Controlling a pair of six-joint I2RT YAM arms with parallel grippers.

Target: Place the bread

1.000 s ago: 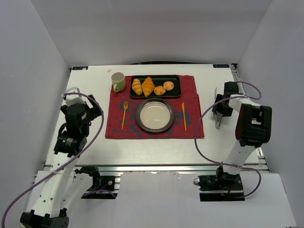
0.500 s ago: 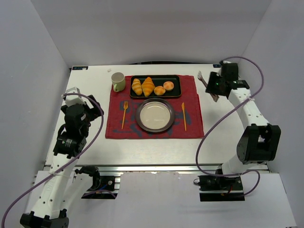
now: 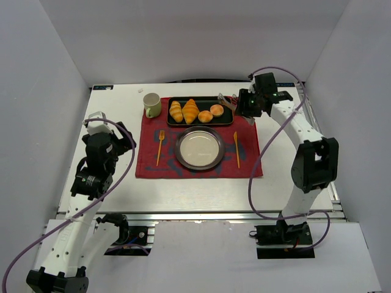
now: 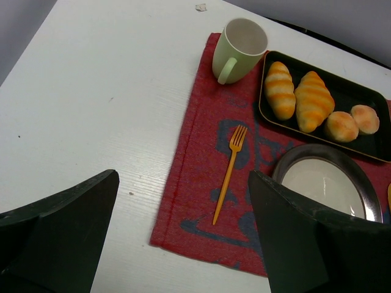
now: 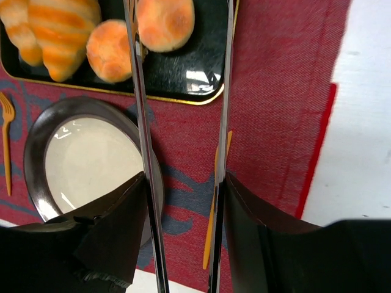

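Top external view, going left to right: the left gripper [image 4: 183, 177] hung over the white tabletop [image 3: 116, 110], jaws spread wide and empty. The black tray [image 3: 223, 120] held two croissants [image 3: 184, 112], with the bread [image 3: 205, 116] just beside them, then a paler bun [image 3: 217, 110]. The right gripper [image 5: 180, 12] hovered over the tray's right end, parted, gripping the metal tongs.
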